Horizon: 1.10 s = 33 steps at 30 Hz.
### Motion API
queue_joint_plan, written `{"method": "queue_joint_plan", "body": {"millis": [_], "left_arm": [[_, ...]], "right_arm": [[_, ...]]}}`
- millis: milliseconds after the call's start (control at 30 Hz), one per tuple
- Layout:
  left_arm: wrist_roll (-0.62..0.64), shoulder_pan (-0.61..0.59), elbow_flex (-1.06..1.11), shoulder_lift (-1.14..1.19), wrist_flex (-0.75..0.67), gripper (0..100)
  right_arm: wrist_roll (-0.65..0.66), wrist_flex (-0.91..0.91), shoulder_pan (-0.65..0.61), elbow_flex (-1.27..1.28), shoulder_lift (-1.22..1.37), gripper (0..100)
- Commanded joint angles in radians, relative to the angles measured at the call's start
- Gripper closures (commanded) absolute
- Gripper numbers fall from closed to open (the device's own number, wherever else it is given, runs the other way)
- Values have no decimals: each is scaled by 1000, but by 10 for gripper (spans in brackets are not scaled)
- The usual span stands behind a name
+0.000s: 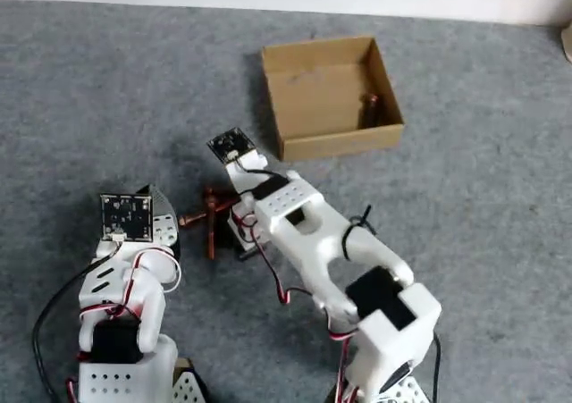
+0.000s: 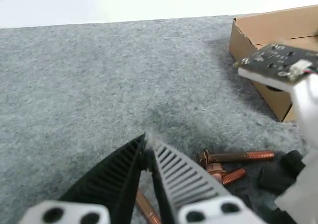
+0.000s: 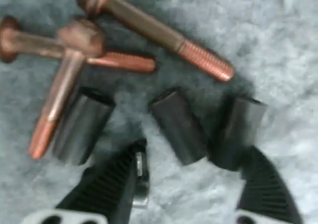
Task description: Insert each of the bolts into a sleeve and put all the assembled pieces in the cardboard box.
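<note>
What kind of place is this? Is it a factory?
More likely a small robot practice bench than a factory: two white robot arms at a grey felt-covered table, with copper bolts, black sleeves and a cardboard box.

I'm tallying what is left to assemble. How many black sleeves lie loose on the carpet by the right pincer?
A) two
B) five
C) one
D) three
D: the right wrist view shows three loose sleeves on the carpet, one, a second and a third, with the open right pincer at them.
</note>
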Motion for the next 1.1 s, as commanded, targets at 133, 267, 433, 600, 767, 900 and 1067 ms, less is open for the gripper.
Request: {"method": "queue_joint_plan", "body": {"millis": [133,267,433,600,767,900,1067], "left_arm": [[3,22,-35,4,-25,989],[3,24,-36,4,-25,989],[3,25,-35,4,-25,989],[3,25,-33,4,-25,989],[3,27,-31,4,-25,989],[3,27,-31,4,-25,989],[3,27,-31,4,-25,989]], "right_arm": [[12,-19,120,-45,33,858],[12,-21,145,-45,33,860],[12,-21,145,-45,33,867],[12,-21,142,-45,33,998],[-66,-79,140,-42,35,971],[-100,-124,136,-41,35,968],[-100,-125,130,-45,36,968]]}}
